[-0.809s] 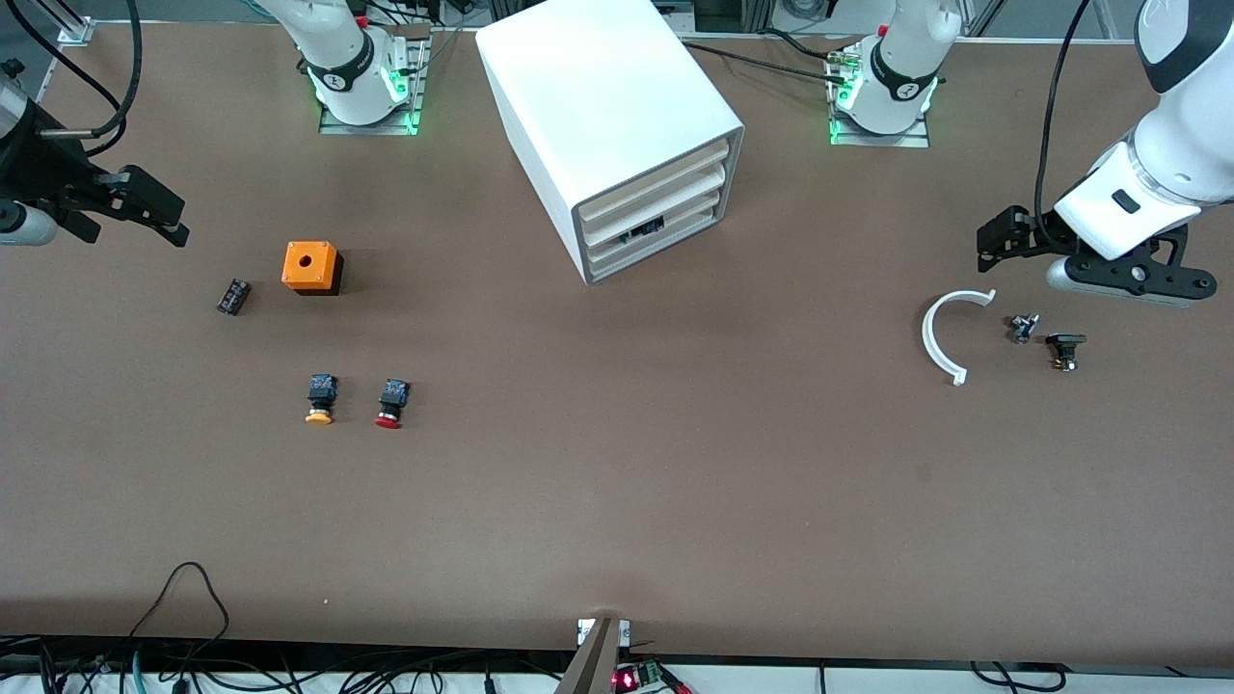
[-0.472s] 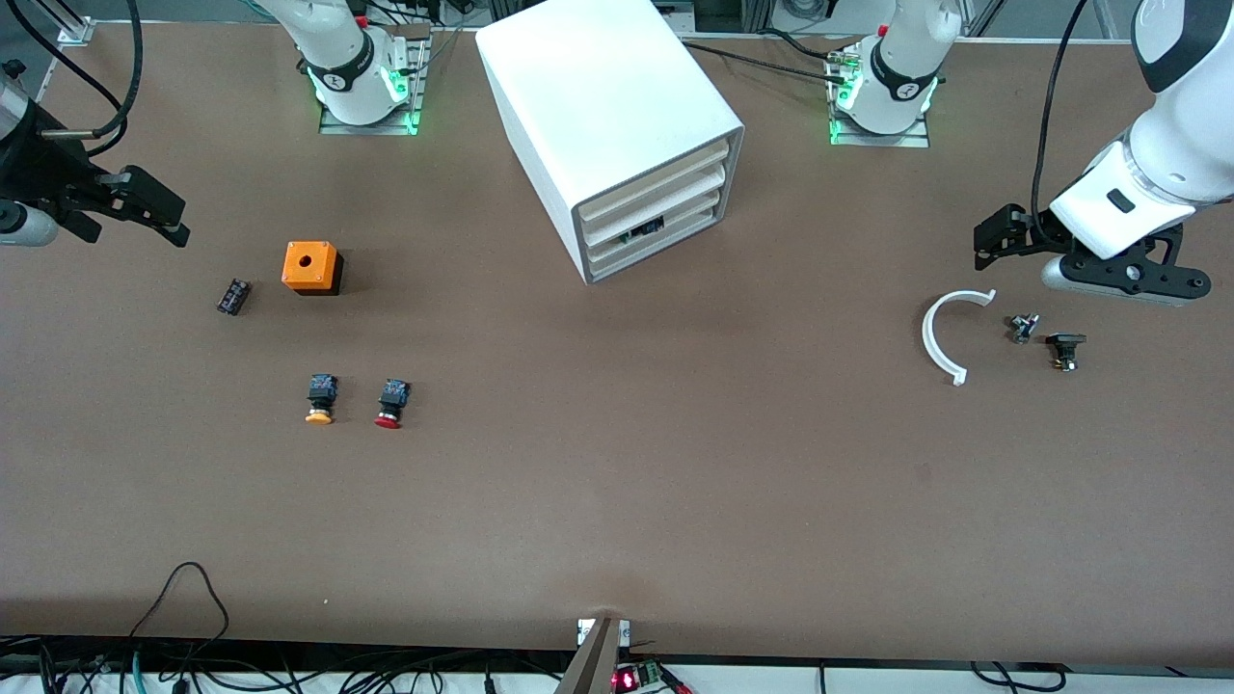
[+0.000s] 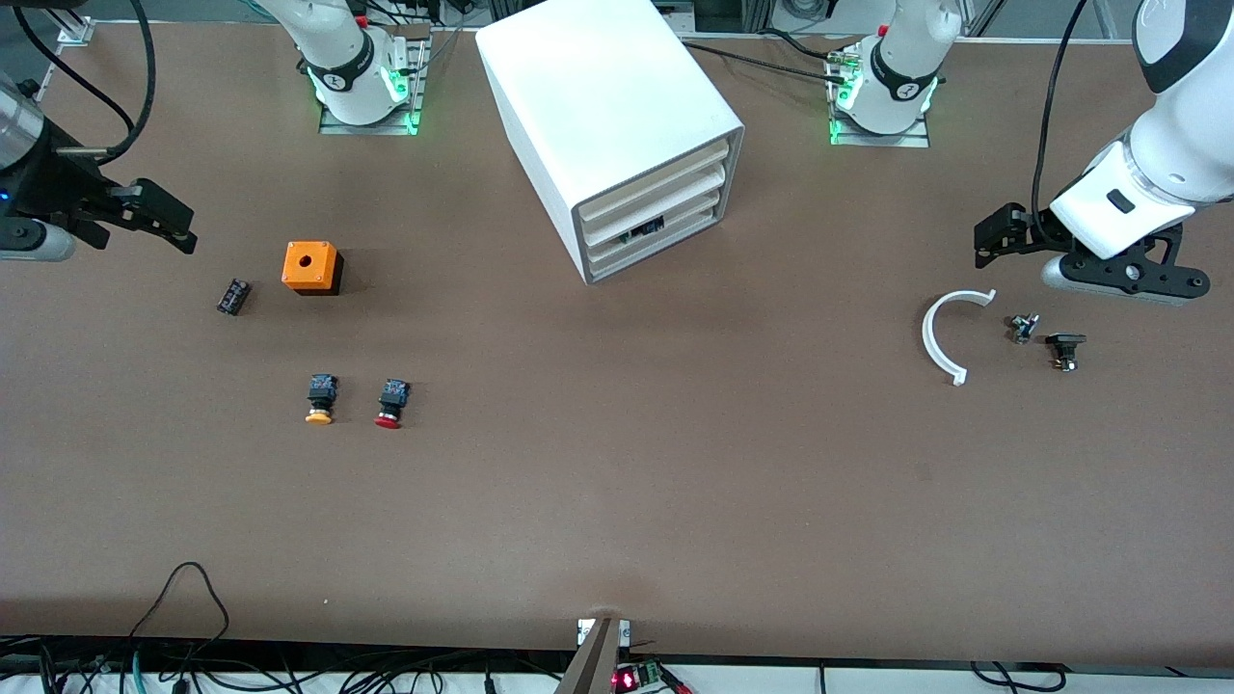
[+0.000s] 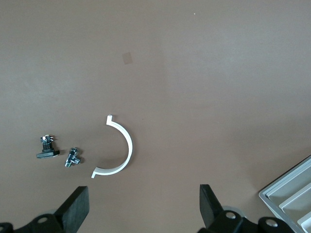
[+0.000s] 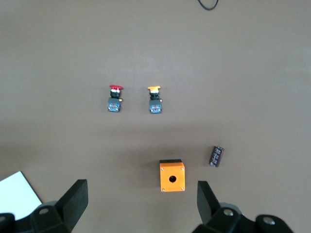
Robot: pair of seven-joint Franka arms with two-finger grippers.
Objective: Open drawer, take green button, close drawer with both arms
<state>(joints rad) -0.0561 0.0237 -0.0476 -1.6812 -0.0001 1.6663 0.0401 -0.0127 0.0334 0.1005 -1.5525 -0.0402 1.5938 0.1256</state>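
Drawer [image 3: 656, 241], lowest in the white cabinet [image 3: 607, 106], sits shut with no green button in view. My left claw [image 3: 985, 246] and right claw [image 3: 178, 228] hang apart and empty over the surface [image 3: 617, 501] ends. I am not close to hooking the drawer above it, or grabbing the orange-capped button [image 3: 320, 399] or red-capped button [image 3: 390, 403].

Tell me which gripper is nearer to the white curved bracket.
Left. The left gripper hangs open high above the white curved bracket at its own end of the table; the right gripper, also open, is up near the orange box.
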